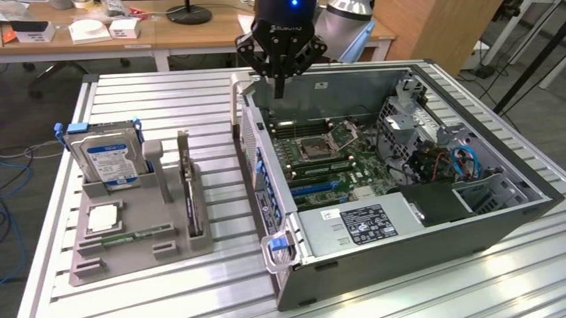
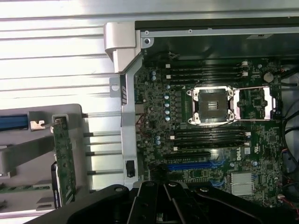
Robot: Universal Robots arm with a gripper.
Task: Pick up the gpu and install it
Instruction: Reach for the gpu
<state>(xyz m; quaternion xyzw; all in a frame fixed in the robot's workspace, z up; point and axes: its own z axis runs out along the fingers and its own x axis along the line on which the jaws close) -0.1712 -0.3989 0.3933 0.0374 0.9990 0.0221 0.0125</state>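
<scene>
Over the far left corner of the open case, seen from the exterior view: gripper, fingers pressed together, nothing between them. To the exterior view's left of the case, on the slatted table, a grey rack with the gpu standing on edge in a slot, untouched, well apart from the gripper. Further left in the same rack, a drive upright. Inside the case, bare socket and blue slot.

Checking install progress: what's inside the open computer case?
Motherboard, bare CPU socket, power supply, cables. The gpu stands outside in the grey rack. Under the power supply is hidden.
</scene>
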